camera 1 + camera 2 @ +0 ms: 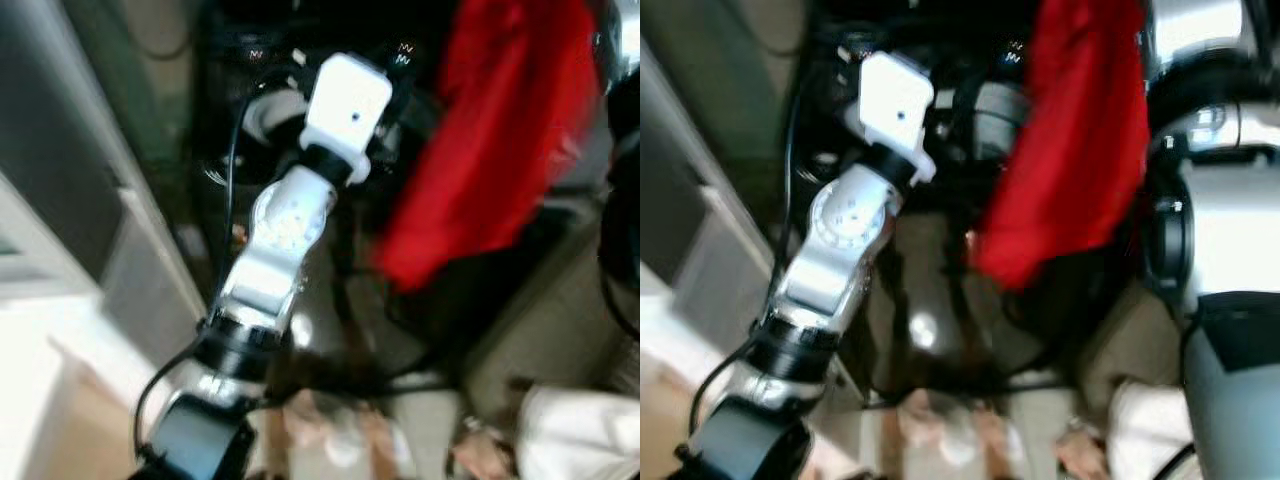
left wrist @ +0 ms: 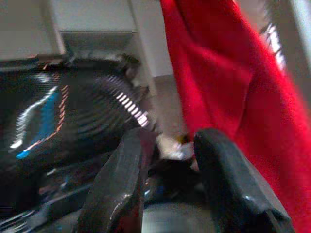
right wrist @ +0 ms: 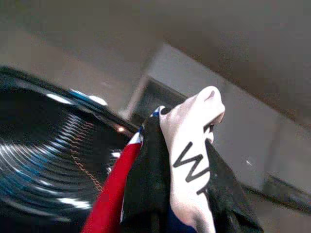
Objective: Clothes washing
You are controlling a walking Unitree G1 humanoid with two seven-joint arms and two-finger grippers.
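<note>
Red cloth garment (image 1: 1070, 150) is hanging pinched in my right gripper (image 3: 182, 160), raised clear for loading, while my left gripper (image 2: 167, 160) is waiting beside it, parted and empty.

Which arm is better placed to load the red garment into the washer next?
The right: its end effector is clamped on the red garment, dangling above the dark washer. The left end effector is open.
</note>
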